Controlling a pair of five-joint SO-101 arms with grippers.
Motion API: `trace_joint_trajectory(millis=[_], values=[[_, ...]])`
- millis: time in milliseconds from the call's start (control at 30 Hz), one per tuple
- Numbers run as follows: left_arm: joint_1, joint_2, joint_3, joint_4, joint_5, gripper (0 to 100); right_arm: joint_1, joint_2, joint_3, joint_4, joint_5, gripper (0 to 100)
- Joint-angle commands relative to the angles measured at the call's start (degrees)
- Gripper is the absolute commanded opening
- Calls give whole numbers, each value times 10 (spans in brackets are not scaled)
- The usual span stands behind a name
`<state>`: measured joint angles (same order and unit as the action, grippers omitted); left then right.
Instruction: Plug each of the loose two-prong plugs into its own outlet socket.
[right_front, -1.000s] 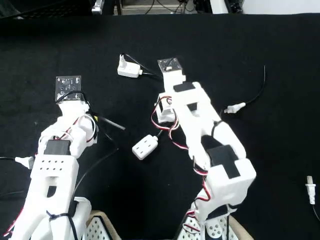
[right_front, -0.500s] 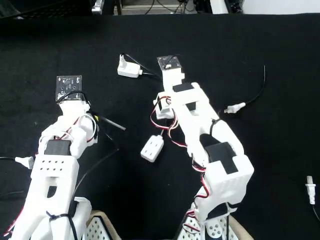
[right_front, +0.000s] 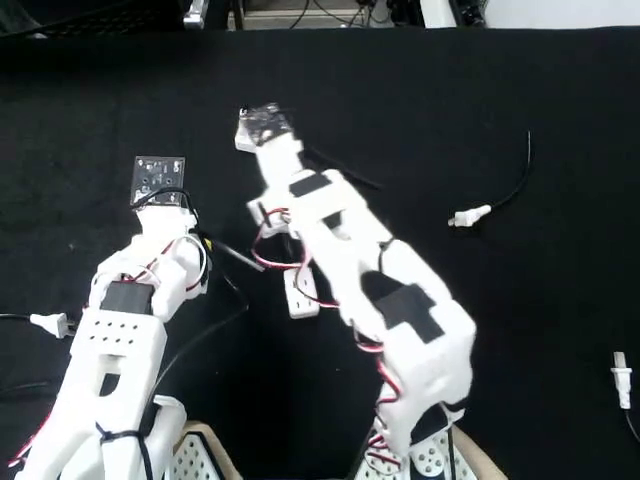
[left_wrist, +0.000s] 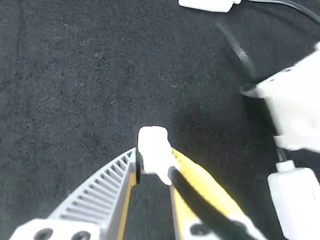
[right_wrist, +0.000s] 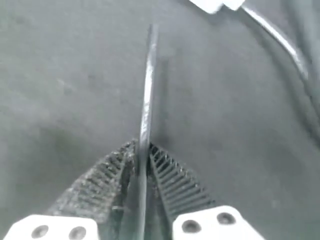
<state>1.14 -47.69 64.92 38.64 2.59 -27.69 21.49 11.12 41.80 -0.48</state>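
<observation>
Black cloth (right_front: 560, 100) tabletop, mid-task: the right arm (right_front: 350, 250) has swung left across centre in the last sec., with the right gripper (right_wrist: 141, 150) pinched shut on a thin black cord (right_wrist: 147, 90). The white socket block (right_front: 300, 298) has turned w/ the pull and now lies partly under that arm, nearer the left one. The left gripper (left_wrist: 152, 156) is clamped on a white plug (left_wrist: 152, 142) over the cloth. Probable meaning: the block is being lined up for that plug. A second plug (right_front: 468, 216) and a third plug (right_front: 621, 378) lie well apart at right, not yet inserted.
</observation>
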Motion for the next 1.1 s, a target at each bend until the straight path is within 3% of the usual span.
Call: trace_joint_trajectory(millis=[0, 233, 500, 633, 733, 933, 1067], values=[[4, -3, 9, -40, -6, 30, -22, 59, -116, -3, 3, 12], [6, -3, 15, -50, -6, 30, -23, 174, -304, 111, 3, 13], [6, -3, 15, -50, -7, 32, -12, 190, -439, 285, 3, 25], [15, -3, 15, -51, -41, 32, 9, 189, -498, 367, -34, 207], [27, -3, 15, -50, -43, 31, 30, 189, -560, 448, -20, 313], [29, -3, 15, -50, -43, 30, 76, 190, -673, 588, 12, 331], [29, -3, 15, -50, -43, 30, 138, 192, -682, 593, 11, 331]])
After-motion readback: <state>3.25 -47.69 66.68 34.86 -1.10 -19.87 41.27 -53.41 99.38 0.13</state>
